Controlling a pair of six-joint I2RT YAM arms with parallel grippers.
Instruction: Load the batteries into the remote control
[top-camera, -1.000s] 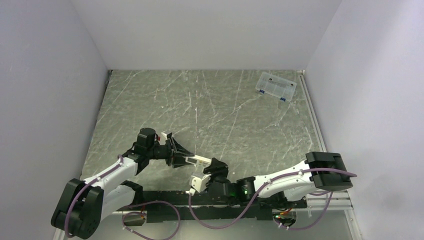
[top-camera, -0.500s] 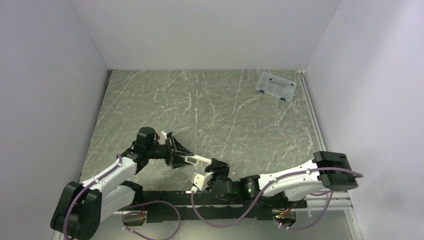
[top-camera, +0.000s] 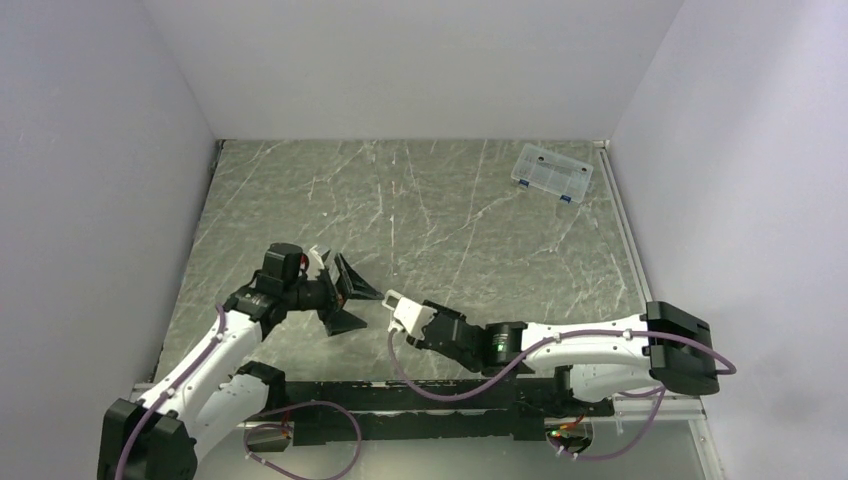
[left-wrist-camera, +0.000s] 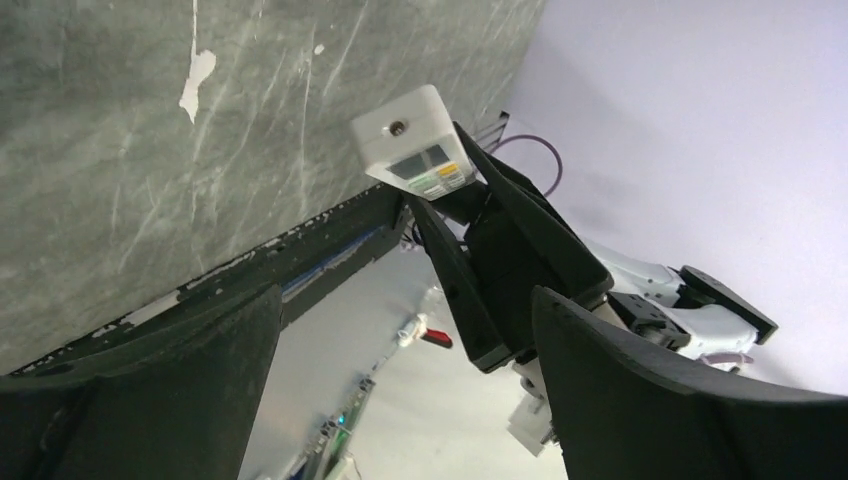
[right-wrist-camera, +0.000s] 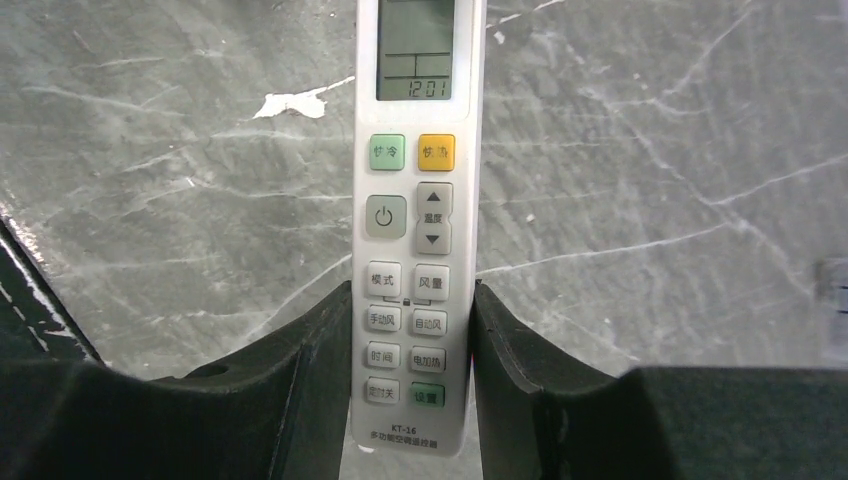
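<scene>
The remote control (right-wrist-camera: 420, 230) is a slim white bar, buttons and lit display facing the right wrist camera. My right gripper (right-wrist-camera: 412, 310) is shut on its lower end, one black finger (right-wrist-camera: 310, 370) pressing each long edge. From above, the remote control (top-camera: 398, 303) sticks out of my right gripper (top-camera: 418, 320) toward the left arm. My left gripper (top-camera: 362, 305) stands open just left of the remote's tip and apart from it. In the left wrist view the remote control (left-wrist-camera: 415, 150) shows end-on beyond my wide-open left gripper (left-wrist-camera: 400, 400). The batteries are out of view.
A clear compartment box (top-camera: 551, 172) sits at the back right of the grey marbled table (top-camera: 450, 230). A small white fleck (right-wrist-camera: 290, 103) lies on the table beyond the remote. The black rail (top-camera: 330, 415) runs along the near edge.
My left gripper has opened and let go of the remote's end. My right gripper has held the remote roughly in place, the arm stretching out leftward.
</scene>
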